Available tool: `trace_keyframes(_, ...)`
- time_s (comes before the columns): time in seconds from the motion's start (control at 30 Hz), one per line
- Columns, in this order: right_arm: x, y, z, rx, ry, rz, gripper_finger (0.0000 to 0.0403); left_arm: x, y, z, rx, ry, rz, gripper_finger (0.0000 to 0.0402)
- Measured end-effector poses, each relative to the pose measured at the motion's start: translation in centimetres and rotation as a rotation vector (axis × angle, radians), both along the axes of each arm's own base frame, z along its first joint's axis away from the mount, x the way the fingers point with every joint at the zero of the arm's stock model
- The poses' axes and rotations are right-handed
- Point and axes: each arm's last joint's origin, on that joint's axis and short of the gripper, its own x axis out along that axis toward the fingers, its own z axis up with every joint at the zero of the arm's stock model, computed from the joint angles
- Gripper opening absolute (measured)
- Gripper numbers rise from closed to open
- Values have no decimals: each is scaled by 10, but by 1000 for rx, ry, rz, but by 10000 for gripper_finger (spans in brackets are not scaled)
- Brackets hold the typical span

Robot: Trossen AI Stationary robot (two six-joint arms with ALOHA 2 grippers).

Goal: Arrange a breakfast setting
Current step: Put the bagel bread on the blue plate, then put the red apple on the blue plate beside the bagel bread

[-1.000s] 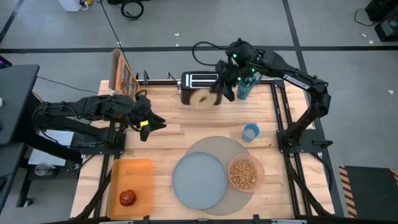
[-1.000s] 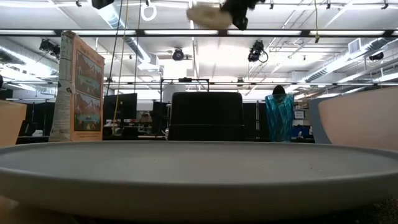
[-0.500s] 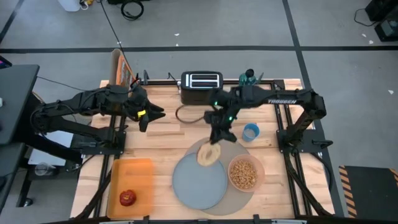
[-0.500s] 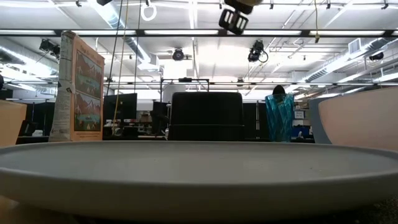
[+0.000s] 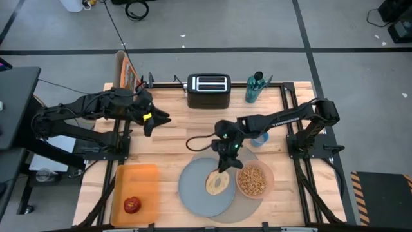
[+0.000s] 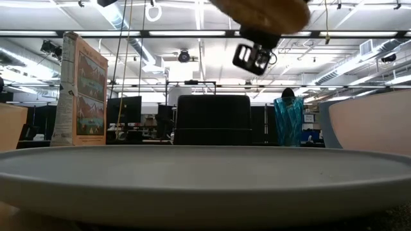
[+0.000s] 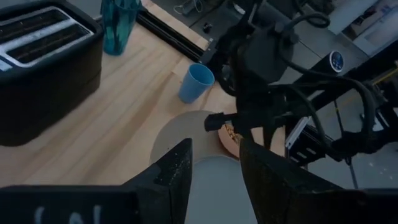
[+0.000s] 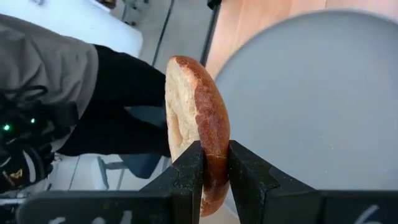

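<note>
My right gripper is shut on the tan bagel above the grey-blue plate, which lies on the round grey mat. In the low view the bagel is high over the plate. The pink bowl holds cereal and stands on the mat's right side. The blue cup stands behind my right arm. The red apple rests on an orange tray. My left gripper is open and empty over the table's left. A dark spoon shows in the teal cup. My right gripper pinches one side of the bagel's ring between its two fingers, one on the crust side and one on the pale cut side. The fingers slant down from the table's far side. The bagel sticks out past the fingertips, lifted clear of the plate.
A black toaster and a teal cup of utensils stand at the far edge, and a cereal box at the far left. Bare wood lies between the toaster and the mat.
My right gripper has carried the bagel from beside the toaster toward the table's near edge and down, and it now hangs over the plate. My left gripper has shifted slightly toward the far edge.
</note>
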Motion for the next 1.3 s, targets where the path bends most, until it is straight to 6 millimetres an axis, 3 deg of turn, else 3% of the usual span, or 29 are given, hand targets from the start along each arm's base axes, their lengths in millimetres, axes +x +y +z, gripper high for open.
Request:
trace_keyframes(0.2, -7, 9, -28, -33, 35, -36, 76, 0, -1, -1, -42, 11, -29, 141)
trace_keyframes(0.47, 6, 24, -71, -34, 123, 2, 76, -1, -1, -2, -62, 16, -21, 141)
trace_keyframes(0.67, 15, 28, -87, -51, 162, 11, 75, -1, -2, -3, -84, 29, -51, 141)
trace_keyframes(0.87, 11, 27, -98, -78, 255, 5, 93, -2, -3, -4, -93, 45, -66, 141)
trace_keyframes(1.07, 7, 23, -95, -81, 289, 3, 146, -2, -3, -5, -99, 52, -70, 141)
trace_keyframes(1.3, 10, 2, -55, -168, 251, -77, 175, -4, -5, -8, -193, 89, -95, 148)
